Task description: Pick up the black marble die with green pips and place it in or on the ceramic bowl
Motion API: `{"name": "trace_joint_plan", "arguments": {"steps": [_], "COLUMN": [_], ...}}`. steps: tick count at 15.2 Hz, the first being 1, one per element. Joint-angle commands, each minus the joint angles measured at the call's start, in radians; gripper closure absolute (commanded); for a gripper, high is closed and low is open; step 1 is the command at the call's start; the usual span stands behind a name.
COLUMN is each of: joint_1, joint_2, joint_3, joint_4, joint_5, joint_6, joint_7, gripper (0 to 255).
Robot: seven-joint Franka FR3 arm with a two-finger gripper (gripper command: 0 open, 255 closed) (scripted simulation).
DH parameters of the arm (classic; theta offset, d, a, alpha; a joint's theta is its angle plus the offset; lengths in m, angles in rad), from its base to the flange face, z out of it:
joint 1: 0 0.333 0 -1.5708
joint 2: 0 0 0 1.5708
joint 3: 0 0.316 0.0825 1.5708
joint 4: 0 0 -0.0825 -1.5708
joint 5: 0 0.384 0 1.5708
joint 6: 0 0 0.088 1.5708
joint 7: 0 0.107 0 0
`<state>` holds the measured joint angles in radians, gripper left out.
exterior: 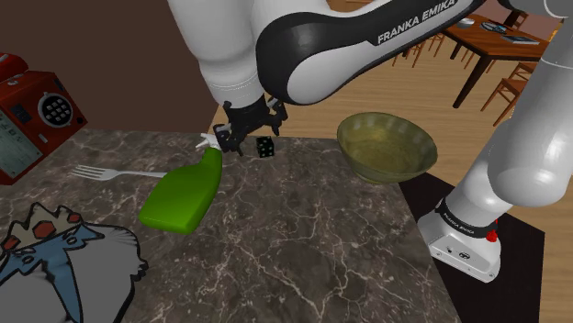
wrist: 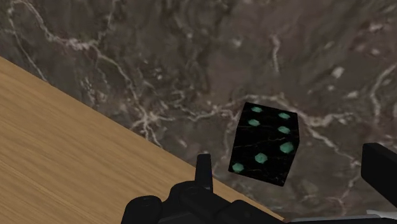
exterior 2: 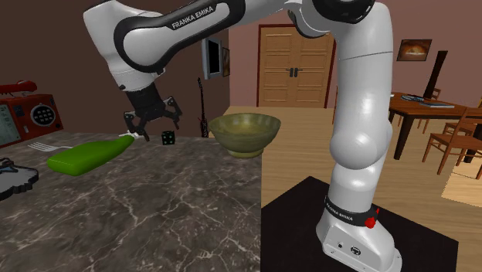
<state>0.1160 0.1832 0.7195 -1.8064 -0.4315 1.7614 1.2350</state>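
Gripper [exterior: 246, 135] hovers just over the die [exterior: 264, 147], fingers spread wide, gripping nothing. Die not yet lifted, bowl [exterior: 387, 158] empty; the whole job's ahead.

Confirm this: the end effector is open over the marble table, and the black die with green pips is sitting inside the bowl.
Not quite. The black die sits on the marble table, apart from the bowl, as the shoulder view shows. The end effector is indeed open over the table.
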Motion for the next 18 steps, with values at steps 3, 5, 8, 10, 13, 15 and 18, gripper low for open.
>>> {"name": "trace_joint_plan", "arguments": {"steps": [3, 5, 8, 10, 13, 15, 18], "joint_1": [0.000, 0.000, -0.001, -0.002, 0.000, 0.000, 0.000], "joint_2": [0.000, 0.000, -0.003, -0.004, -0.004, -0.010, -0.018], "joint_3": [0.000, 0.000, 0.000, 0.000, 0.001, 0.002, 0.004], "joint_4": [0.000, 0.000, -0.001, -0.002, 0.009, 0.029, 0.061], "joint_5": [0.000, 0.000, 0.002, 0.002, 0.003, 0.009, 0.017], "joint_6": [0.000, 0.000, 0.000, 0.000, -0.011, -0.033, -0.068], "joint_7": [0.000, 0.000, -0.002, -0.003, -0.005, -0.015, -0.029], "gripper": [255, 255, 255, 255, 255, 255, 255]}}
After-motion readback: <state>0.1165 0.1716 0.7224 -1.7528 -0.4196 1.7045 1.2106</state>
